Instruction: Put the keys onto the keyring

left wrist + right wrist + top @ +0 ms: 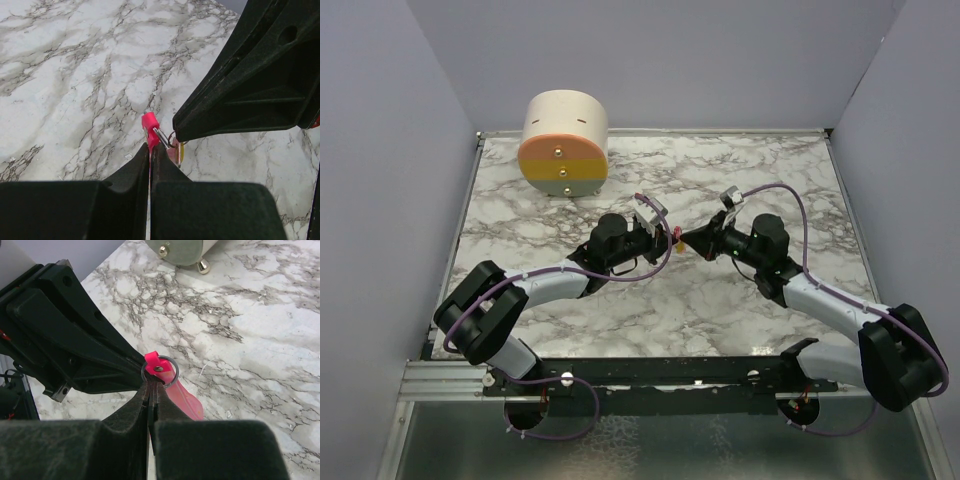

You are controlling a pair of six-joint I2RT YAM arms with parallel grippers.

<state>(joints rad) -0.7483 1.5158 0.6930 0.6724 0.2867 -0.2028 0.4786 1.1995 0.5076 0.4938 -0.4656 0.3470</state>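
- My left pincer (pixel 150 148) is clenched on the pink keyring strap (pixel 148 125), over the marble table (pixel 75 75).
- My right pincer (pixel 150 386) is clenched, tips touching the metal ring (pixel 160 371).
- The yellow key (pixel 181 152) sits just beside that ring.

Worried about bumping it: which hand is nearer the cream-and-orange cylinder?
Left. The left hand lies near-right of the cylinder; the right hand meets it tip to tip, just farther right.
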